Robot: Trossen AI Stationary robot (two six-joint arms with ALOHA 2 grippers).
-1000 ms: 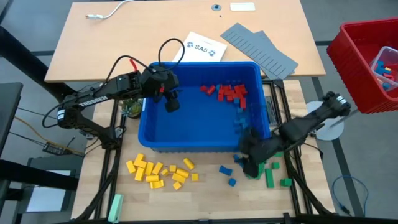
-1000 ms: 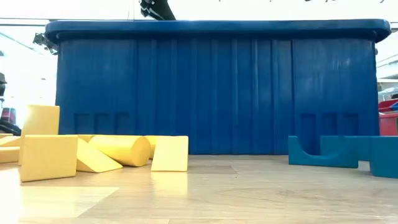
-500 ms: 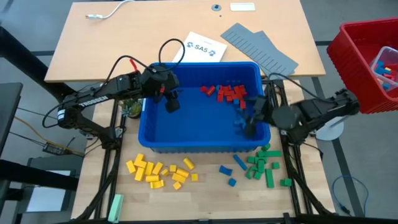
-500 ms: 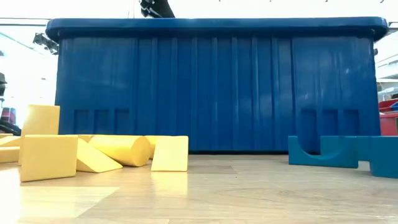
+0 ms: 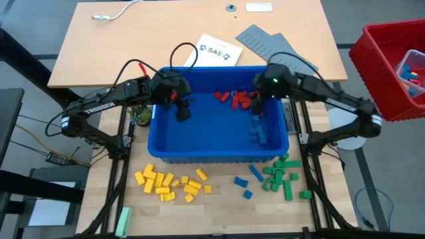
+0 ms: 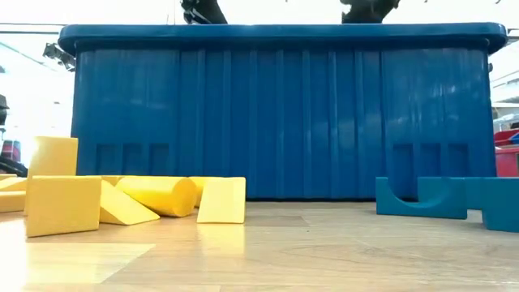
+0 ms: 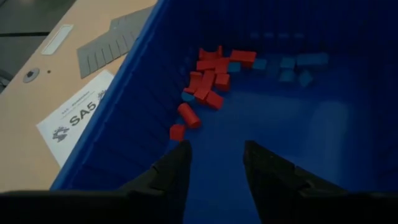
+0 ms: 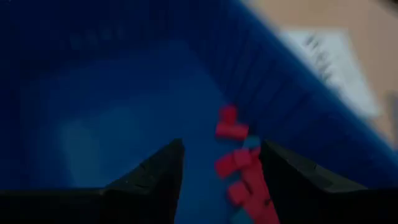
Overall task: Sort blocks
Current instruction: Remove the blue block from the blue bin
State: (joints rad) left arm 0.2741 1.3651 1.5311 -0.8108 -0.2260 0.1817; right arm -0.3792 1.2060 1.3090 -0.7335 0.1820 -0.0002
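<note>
A big blue bin [image 5: 219, 149] stands mid-table. Inside it, red blocks [image 5: 240, 99] lie at the far right, with blue blocks [image 5: 257, 129] nearer along the right wall. On the table in front of the bin lie yellow blocks [image 5: 169, 182], a few blue blocks [image 5: 246, 182] and green blocks [image 5: 282, 176]. My left gripper [image 7: 214, 168] hovers open over the bin's left part, nothing between its fingers. My right gripper [image 8: 221, 165] hovers open over the bin's far right, above the red blocks [image 8: 239, 165], and holds nothing.
A red basket [image 5: 392, 66] with blocks stands off the table's right. Grey ridged panels [image 5: 279, 53], a printed sheet [image 5: 218, 50] and a white cable [image 5: 116, 13] lie on the far table. A pale green bar [image 5: 123, 219] lies at the near left.
My right gripper has swung from the green pile at the table's near right, up over the bin's near wall and toward the far edge, turning as it went. It now hangs over the red blocks. The green pile it covered now shows.
</note>
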